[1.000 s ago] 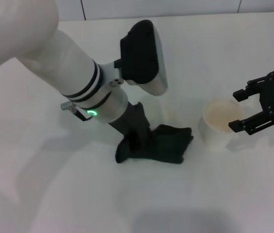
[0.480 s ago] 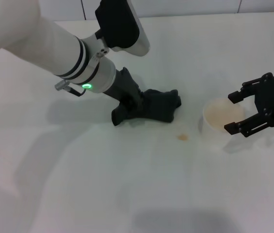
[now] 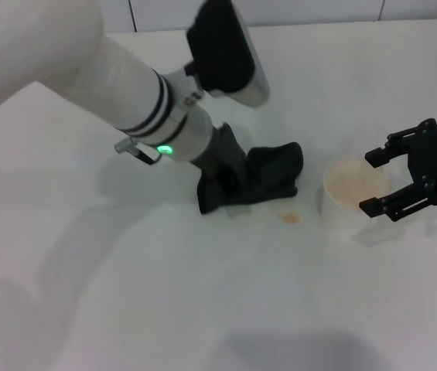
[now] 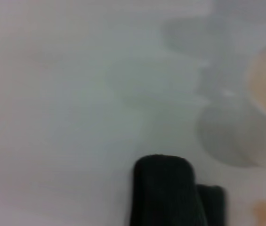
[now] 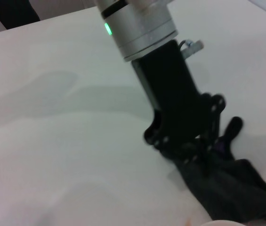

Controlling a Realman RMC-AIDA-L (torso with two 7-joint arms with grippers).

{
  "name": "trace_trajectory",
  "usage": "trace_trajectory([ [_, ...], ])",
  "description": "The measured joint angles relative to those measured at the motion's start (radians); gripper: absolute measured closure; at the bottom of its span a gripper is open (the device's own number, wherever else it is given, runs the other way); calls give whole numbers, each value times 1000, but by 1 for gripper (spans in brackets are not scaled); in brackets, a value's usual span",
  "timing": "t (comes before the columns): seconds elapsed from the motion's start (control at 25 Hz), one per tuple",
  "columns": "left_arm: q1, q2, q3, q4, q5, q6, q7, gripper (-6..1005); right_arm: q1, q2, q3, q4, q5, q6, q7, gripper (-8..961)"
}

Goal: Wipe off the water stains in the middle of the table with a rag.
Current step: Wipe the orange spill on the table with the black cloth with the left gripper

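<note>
1. The left gripper (image 3: 222, 184) is down on the table (image 3: 125, 309), clenched on the rag (image 3: 268, 176) and pressing it flat against the white top.
2. The rag sits just beside the cup (image 3: 348, 199), on the cup's left in the head view, bunched and dark, with its far end trailing toward the cup.
3. The stain (image 3: 288, 219) is a small orange blot on the table, between the rag and the cup, right at the rag's near edge and uncovered.
4. From the left wrist, a dark fold of rag (image 4: 165, 190) fills the foreground, the orange blot (image 4: 262, 210) beside it and the cup (image 4: 260, 113) close by.
5. The right gripper (image 3: 384, 180) hangs at the cup's far side from the rag, fingers spread wide, grasping nothing, its tips over the rim.
6. The cup's inside shows pale orange residue.
</note>
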Motion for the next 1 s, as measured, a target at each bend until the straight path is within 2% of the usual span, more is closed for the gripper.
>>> trace_trajectory([
  [0.16, -6, -2, 47, 29, -11, 75, -2, 949, -2, 0, 0, -1, 0, -2, 0, 112],
  [0.6, 9, -2, 63, 110, -50, 247, 20, 949, -8, 1, 0, -3, 0, -1, 0, 111],
  [0.8, 14, 0, 83, 116, -96, 260, 55, 949, -8, 1, 0, -3, 1, 1, 0, 112],
  [1.0, 16, -1, 79, 81, -89, 181, 66, 949, -8, 2, 0, 3, 2, 2, 0, 112],
])
